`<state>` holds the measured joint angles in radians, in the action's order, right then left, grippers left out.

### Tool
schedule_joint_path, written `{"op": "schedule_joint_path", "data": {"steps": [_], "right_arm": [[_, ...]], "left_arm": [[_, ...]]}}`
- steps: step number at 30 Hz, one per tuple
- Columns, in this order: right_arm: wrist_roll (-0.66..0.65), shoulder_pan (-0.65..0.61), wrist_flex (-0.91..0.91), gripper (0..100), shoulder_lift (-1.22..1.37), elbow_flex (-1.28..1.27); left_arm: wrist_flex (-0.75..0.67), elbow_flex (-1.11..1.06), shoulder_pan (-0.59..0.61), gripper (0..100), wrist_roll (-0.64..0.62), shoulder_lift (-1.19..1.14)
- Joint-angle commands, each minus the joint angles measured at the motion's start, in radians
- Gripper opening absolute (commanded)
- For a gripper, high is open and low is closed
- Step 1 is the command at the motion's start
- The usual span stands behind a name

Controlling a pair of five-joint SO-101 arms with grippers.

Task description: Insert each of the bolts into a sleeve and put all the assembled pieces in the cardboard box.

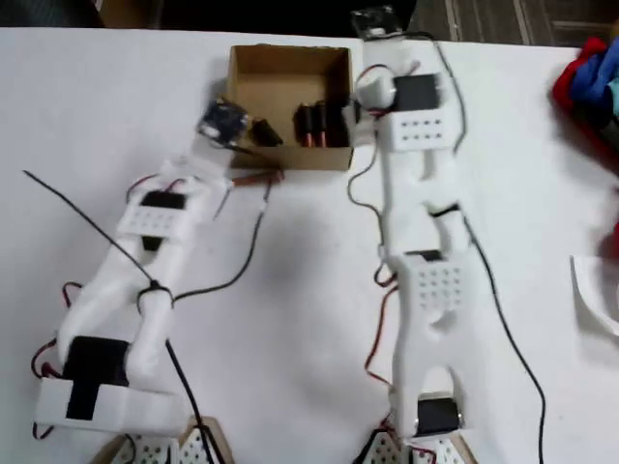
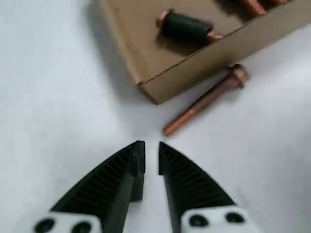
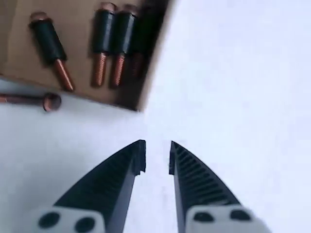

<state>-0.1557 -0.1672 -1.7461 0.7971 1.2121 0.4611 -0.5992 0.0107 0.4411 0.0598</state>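
The cardboard box (image 1: 290, 66) stands at the back middle of the table. In it lie four bolts in black sleeves: one apart (image 2: 187, 26) and three side by side (image 3: 112, 41). One bare copper bolt (image 2: 204, 99) lies on the table against the box's front wall, also seen as the bolt (image 1: 253, 179) from above. My left gripper (image 2: 148, 158) hovers over the table just short of that bolt's threaded tip, jaws a narrow gap apart and empty. My right gripper (image 3: 155, 156) hangs by the box's right front corner (image 3: 138, 104), slightly open and empty.
Thin black and red cables (image 1: 247, 256) trail over the table between the arms. A red and blue cloth (image 1: 588, 75) lies at the far right edge, with a white curved object (image 1: 592, 290) below it.
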Motion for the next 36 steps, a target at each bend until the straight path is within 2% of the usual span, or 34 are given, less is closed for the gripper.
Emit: {"op": "schedule_joint_path", "data": {"steps": [1, 3, 7, 9, 13, 16, 19, 26, 36], "right_arm": [[0.009, 0.064, -0.019, 7.0, -0.252, -0.396], [0.009, 0.111, 0.036, 7.0, -0.325, -0.586], [0.008, 0.243, 0.245, 7.0, -0.437, -0.922], [0.006, 0.302, 0.358, 7.0, -0.483, -1.073], [0.008, 0.377, 0.578, 7.0, -0.533, -1.326], [0.009, 0.380, 0.650, 7.0, -0.559, -1.405], [0.009, 0.378, 0.671, 7.0, -0.568, -1.412], [0.009, 0.378, 0.702, 7.0, -0.568, -1.433], [0.009, 0.378, 0.704, 7.0, -0.568, -1.433]], "left_arm": [[0.021, 0.120, -0.057, 20, 0.089, -0.061], [0.121, 0.251, -0.058, 23, 0.089, -0.167], [0.462, 0.605, -0.068, 20, 0.092, -0.373], [0.578, 0.743, -0.078, 19, 0.132, -0.446], [0.698, 0.938, -0.084, 19, 0.236, -0.548], [0.778, 1.040, -0.098, 19, 0.299, -0.601], [0.830, 1.106, -0.110, 19, 0.318, -0.649], [0.844, 1.145, -0.152, 19, 0.315, -0.721], [0.758, 1.150, -0.149, 19, 0.318, -0.787]]}}
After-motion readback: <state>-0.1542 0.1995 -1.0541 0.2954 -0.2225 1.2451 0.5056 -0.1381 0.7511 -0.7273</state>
